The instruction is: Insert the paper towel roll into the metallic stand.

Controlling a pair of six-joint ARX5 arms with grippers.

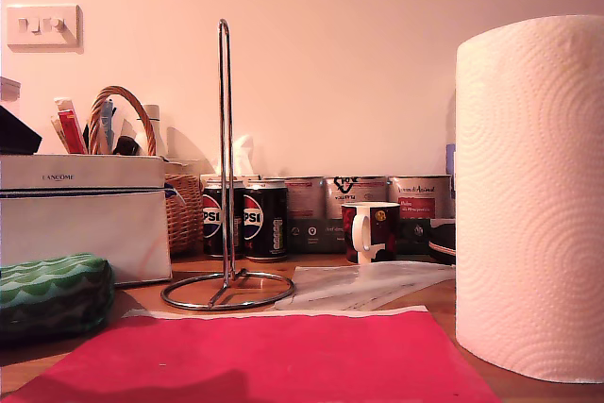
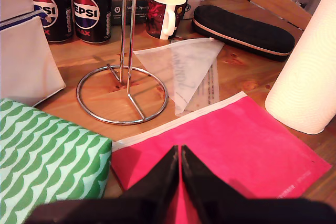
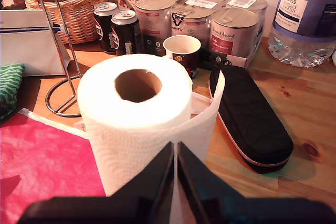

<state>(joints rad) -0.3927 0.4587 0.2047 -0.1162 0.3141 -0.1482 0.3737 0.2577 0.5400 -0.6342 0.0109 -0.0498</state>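
The paper towel roll (image 1: 528,195) stands upright on the tabletop (image 2: 247,72) at the exterior view's right, well apart from the metallic stand (image 1: 225,158). The first gripper (image 2: 179,153) and second gripper (image 3: 175,153) both have their fingers pressed together, holding nothing. Judging from this, the soft roll may crush or tip when gripped, and a tilted core (image 3: 137,85) could catch the thin post and drag the light stand.
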